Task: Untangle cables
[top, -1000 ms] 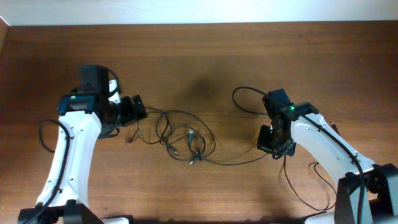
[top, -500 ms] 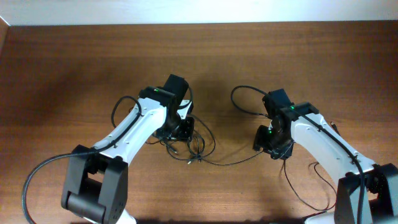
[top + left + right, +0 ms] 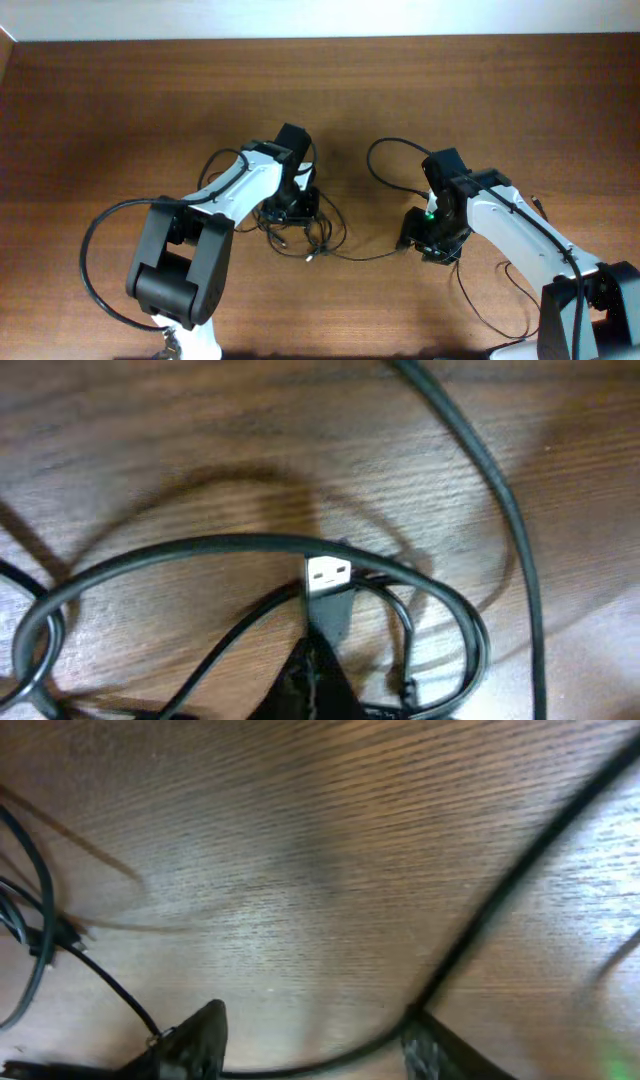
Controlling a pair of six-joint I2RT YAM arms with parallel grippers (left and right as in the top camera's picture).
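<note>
The cables (image 3: 318, 232) lie as a loose black tangle on the brown table, between the two arms. My left gripper (image 3: 297, 207) sits over the tangle's left part. In the left wrist view that gripper (image 3: 318, 665) is shut and empty, just by the black body of a plug with a silvery end (image 3: 330, 573), and cable loops (image 3: 200, 550) curve around it. One strand (image 3: 370, 257) runs from the tangle to my right gripper (image 3: 412, 240). In the right wrist view my right gripper (image 3: 312, 1045) stands open, and a black cable (image 3: 500, 900) passes between its fingers.
A thicker black cable (image 3: 95, 250) loops from the left arm's base (image 3: 170, 290). Another loop (image 3: 378, 158) arcs beside the right arm, and thin wires (image 3: 480, 300) trail near its base. The table's far edge meets a white wall (image 3: 320, 18).
The left arm swung from the table's left side to the tangle and shut by a plug. The right gripper opened and shifted slightly left.
</note>
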